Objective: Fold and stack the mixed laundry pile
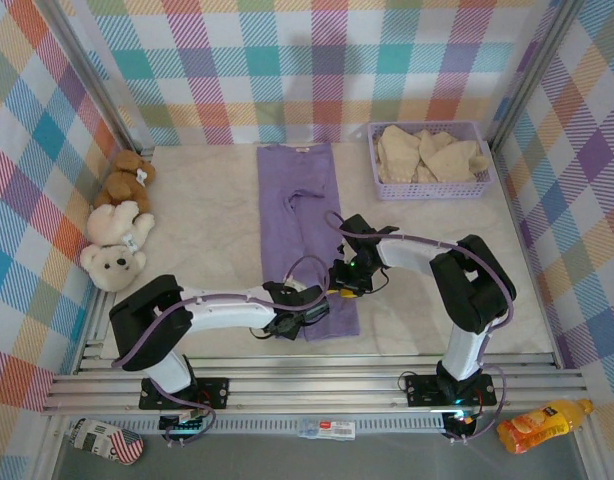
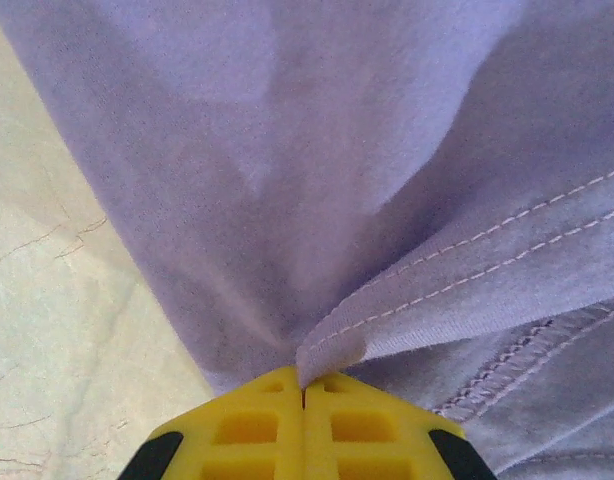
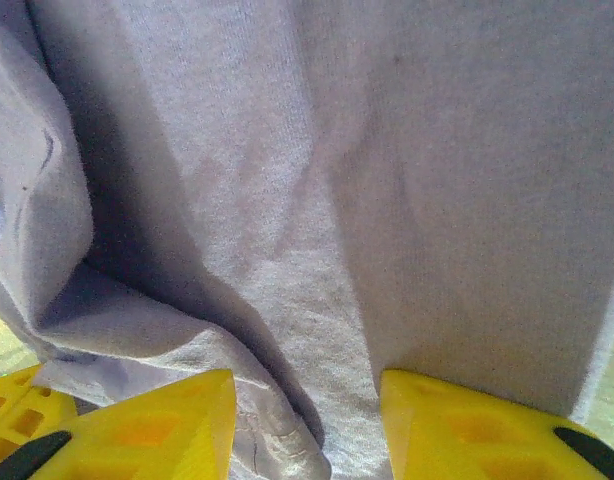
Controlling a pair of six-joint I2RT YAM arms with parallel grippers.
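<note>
Pinching the stitched hem of the lavender shirt (image 2: 317, 150), left gripper (image 2: 304, 392) clamped tight, right gripper (image 3: 307, 390) half open, shirt folds between its jaws

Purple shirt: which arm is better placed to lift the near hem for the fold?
Left. The left pincer is shut on the purple shirt at its stitched hem. The right pincer stands open over the cloth.
</note>
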